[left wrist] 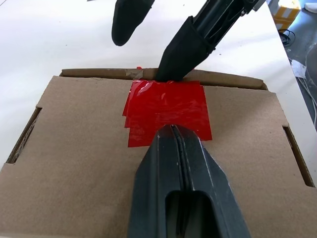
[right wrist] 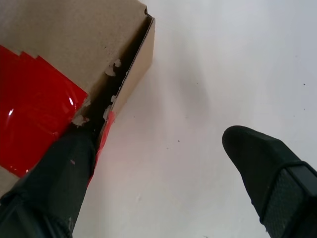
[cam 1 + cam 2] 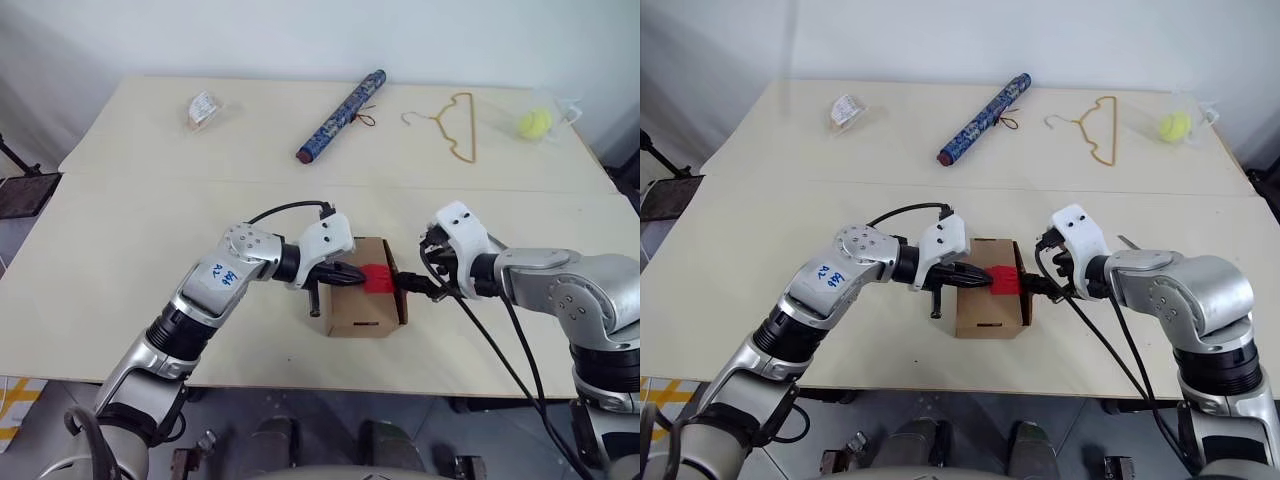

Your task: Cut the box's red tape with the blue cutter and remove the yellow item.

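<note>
- Well, behind my arms I see an umbrella (image 3: 341, 115), a wire hanger (image 3: 456, 125) and a yellow-green ball (image 3: 533, 122)
- The box (image 3: 362, 301) sits between my grippers
- My left gripper (image 3: 352, 273), fingers pressed together, rests on the red tape (image 1: 166, 109)
- My right gripper (image 3: 410, 283) stands spread, one finger at the box's edge

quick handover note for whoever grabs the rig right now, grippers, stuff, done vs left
Left gripper: shut, tip resting on the red tape on top of the box.
Right gripper: open, one finger wedged at the box's taped flap edge, the other off the side.
Box sits back from the table's near edge, flaps closed.
Done: tape looks torn at the edge.
Left: open the box, take out the yellow item.
</note>
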Robot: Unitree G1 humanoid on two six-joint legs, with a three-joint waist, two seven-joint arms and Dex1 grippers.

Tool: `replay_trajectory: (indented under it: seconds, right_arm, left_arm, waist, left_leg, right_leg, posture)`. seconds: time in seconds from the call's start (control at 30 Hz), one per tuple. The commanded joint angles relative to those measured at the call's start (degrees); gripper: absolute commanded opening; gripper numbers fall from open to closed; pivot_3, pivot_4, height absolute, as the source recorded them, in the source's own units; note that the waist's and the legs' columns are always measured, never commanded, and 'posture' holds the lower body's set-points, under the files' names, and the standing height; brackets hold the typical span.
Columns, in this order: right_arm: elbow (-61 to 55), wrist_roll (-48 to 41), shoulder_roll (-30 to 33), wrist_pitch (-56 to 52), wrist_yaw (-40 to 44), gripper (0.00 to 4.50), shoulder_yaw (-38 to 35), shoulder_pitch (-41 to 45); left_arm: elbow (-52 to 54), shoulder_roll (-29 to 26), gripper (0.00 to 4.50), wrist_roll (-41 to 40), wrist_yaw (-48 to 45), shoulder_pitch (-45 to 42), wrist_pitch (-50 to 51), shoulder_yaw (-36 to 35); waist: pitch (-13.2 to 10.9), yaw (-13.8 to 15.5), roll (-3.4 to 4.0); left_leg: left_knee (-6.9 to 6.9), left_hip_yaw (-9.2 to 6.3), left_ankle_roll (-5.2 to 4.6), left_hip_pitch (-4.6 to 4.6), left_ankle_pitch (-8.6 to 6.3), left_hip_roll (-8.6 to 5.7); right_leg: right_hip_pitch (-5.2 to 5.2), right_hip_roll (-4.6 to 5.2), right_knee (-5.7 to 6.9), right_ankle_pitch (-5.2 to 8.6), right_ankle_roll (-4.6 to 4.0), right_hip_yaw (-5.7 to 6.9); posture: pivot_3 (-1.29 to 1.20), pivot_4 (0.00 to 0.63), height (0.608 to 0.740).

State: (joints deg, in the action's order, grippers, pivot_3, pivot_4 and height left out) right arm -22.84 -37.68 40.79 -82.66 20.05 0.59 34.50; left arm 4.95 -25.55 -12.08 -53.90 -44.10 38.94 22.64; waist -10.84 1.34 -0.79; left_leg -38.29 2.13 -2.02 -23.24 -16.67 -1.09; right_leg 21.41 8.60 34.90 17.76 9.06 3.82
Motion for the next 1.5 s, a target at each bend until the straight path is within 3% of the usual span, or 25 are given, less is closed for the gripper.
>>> replay_trajectory:
  seconds: [0.03,0.5,0.7,0.93,1.03,1.23,1.5]
  right_arm:
    - [3.8,4.4,1.2,0.0,-1.6,4.46,1.9,-2.7]
    - [7.4,5.7,3.3,2.9,1.0,4.46,1.4,-3.1]
    - [8.7,6.6,2.2,2.9,1.9,4.46,0.2,-3.7]
    - [6.7,6.4,3.3,4.0,3.3,4.46,-4.4,-3.6]
    - [5.9,4.6,6.3,2.1,5.9,4.46,-7.1,-3.0]
    - [10.5,-5.7,2.8,-9.2,12.1,4.46,-19.7,1.4]
    - [22.0,-12.8,-3.5,-9.8,7.8,4.46,-21.4,1.2]
  left_arm:
    - [-0.4,-1.1,0.00,1.5,-0.1,1.3,1.2,1.3]
    - [0.2,-2.2,0.00,1.5,-0.9,2.3,3.4,2.8]
    - [0.0,-2.2,0.00,2.0,-0.3,3.5,3.3,3.1]
    - [0.5,-2.4,0.00,2.1,0.0,3.0,2.4,2.5]
    - [1.0,-2.6,0.00,2.0,-0.1,3.0,2.3,2.5]
    - [1.1,-2.7,0.00,2.3,-0.5,2.8,-0.2,2.1]
    - [2.1,-1.8,0.00,1.9,1.0,3.2,0.0,1.3]
  waist:
    - [0.1,0.0,-0.11]
    - [0.3,0.1,-0.21]
    - [0.4,0.0,0.11]
    - [0.4,0.0,0.12]
    - [0.4,0.1,0.17]
    - [0.4,0.0,0.19]
    - [0.4,0.1,0.27]
  left_leg:
    - [0.00,0.00,0.01,0.01,0.00,0.00]
    - [0.09,-0.02,0.05,0.01,-0.04,0.02]
    - [0.23,0.00,0.17,0.03,-0.10,0.19]
    - [0.22,0.04,0.12,-0.01,-0.08,0.16]
    - [0.23,0.03,0.12,-0.04,-0.08,0.16]
    - [0.25,0.03,0.12,-0.04,-0.08,0.20]
    - [0.27,0.00,0.13,-0.07,-0.09,0.18]
  right_leg:
    - [0.00,0.00,-0.05,0.00,-0.01,-0.01]
    - [-0.06,0.13,-0.46,-0.08,-0.14,0.03]
    - [0.05,-0.04,-0.37,-0.08,-0.14,0.17]
    - [0.00,-0.05,-0.32,-0.08,-0.14,0.21]
    - [0.03,-0.06,-0.29,-0.08,-0.14,0.21]
    - [0.02,-0.08,-0.31,-0.08,-0.14,0.23]
    - [0.03,-0.04,-0.30,-0.08,-0.14,0.27]
  posture:
    - [0.00,0.150,0.740]
    - [0.00,0.150,0.740]
    - [0.00,0.150,0.740]
    - [0.00,0.150,0.740]
    - [0.00,0.150,0.740]
    - [0.00,0.150,0.740]
    - [0.00,0.150,0.740]
